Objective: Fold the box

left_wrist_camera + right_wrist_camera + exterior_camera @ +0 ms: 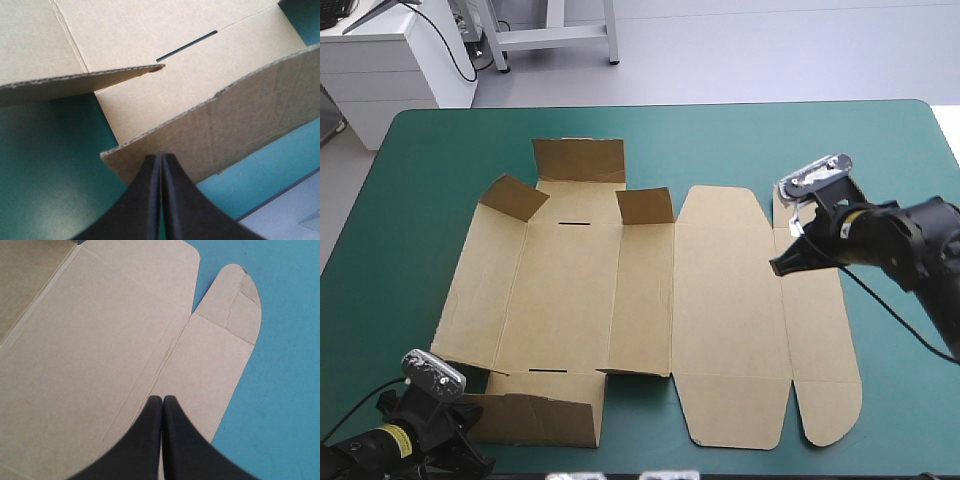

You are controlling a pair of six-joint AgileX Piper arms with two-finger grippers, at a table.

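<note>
**Near wall half raised, lid side flat: setting up the next fold**

The box [720, 310] lies opened out across the middle of the teal-green desk [880, 180]. Most of it is flat. The far flaps [580, 160] and the near wall [535, 420] stand partly raised on its left half.

Your left gripper [161, 157] sits at the near-left corner. Its black fingers are pressed together into one point, and no board shows between them. The near wall's cut edge stands just ahead of the tips. It leans, not yet upright, and the slot [186, 46] lies beyond it in the base.

Your right gripper [162, 399] is likewise pinched together and holds nothing. It hovers over the narrow side strip [200, 370] at the box's right edge, with the rounded tab [235, 305] ahead of it.

The step in hand appears to be moving the right arm, with the left arm still.

- When you raise the near wall, push on its face low, close to its crease, so that it hinges there and does not buckle.
- Keep the push square to the crease. An angled push would probably slide or turn the whole sheet on the smooth cover.
- Consider resting the right gripper on the flat lid panel [730, 300] as an anchor before you push.
- Watch the corner flap beside the wall, because it may snag.
</note>
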